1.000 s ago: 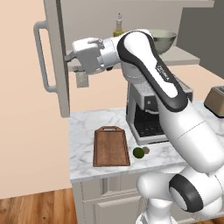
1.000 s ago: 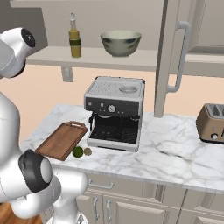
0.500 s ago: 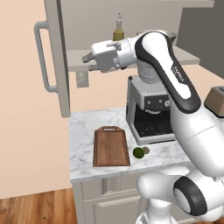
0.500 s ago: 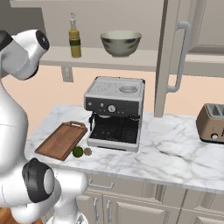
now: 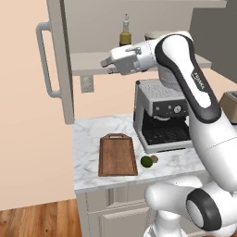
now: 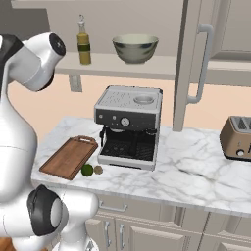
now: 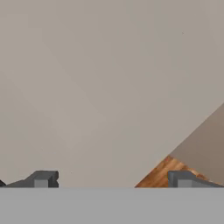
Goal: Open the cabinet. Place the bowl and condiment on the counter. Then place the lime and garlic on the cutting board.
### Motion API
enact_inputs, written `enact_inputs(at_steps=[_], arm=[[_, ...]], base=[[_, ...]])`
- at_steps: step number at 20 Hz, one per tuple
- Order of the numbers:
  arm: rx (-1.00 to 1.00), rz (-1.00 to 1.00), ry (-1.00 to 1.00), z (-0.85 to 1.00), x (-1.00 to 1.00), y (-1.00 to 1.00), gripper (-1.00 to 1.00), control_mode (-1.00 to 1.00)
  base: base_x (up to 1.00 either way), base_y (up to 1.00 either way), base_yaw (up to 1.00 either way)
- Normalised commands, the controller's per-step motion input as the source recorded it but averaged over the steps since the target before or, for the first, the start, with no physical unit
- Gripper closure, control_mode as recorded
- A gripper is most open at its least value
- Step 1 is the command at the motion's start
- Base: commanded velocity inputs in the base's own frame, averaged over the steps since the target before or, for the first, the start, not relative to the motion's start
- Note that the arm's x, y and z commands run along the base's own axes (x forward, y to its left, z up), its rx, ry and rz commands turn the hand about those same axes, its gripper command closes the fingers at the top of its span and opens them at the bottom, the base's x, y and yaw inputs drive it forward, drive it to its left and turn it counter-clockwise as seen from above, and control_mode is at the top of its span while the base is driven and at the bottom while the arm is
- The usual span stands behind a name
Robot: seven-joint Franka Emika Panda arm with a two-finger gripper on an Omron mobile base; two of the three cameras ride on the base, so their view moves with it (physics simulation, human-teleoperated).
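1. Over the last second the pincer (image 5: 109, 65) swung away from the open left door of the cabinet (image 5: 58, 60) and drew in toward the shelf; a second earlier it sat right beside that door, and now it hung level with the shelf edge, with the door well off on its far side.
2. The pincer's jaws stood wide apart and held nothing; in the hand view the two dark tips flanked only blank cabinet surface and a wedge of wooden floor.
3. Both cabinet doors stood open, so I judged the first step done and the arm freed for the shelf items.
4. The condiment (image 5: 125, 34) stood upright on the shelf just behind and above the pincer, the nearest task thing to it. The bowl (image 6: 135, 48) sat on the same shelf, further along beyond the condiment.
5. Well below the pincer, on the bench (image 5: 88, 139), lay the cutting board (image 5: 117, 155), bare. The lime (image 5: 146, 161) and garlic (image 5: 154, 159) rested touching each other just beside the board, not on it, in front of the coffee machine (image 5: 162, 115).
6. I judged four placements remained, with the condiment the likeliest first pick.
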Motion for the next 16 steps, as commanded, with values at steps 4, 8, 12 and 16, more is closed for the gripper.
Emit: enact_inputs(at_steps=[4, 8, 12, 16], arm=[[-0.08, -0.1, 0.0, 0.0, 0.03, -0.4, -1.0, -1.0], [-0.09, -0.19, 0.0, -0.02, 0.08, -0.33, -1.0, -1.0], [-0.08, -0.24, 0.0, -0.04, 0.15, -0.26, -1.0, -1.0], [-0.08, -0.26, 0.0, -0.08, 0.2, -0.18, -1.0, -1.0]], base=[[0.0, 0.0, 0.0], [0.0, 0.0, 0.0], [0.0, 0.0, 0.0], [0.0, 0.0, 0.0]])
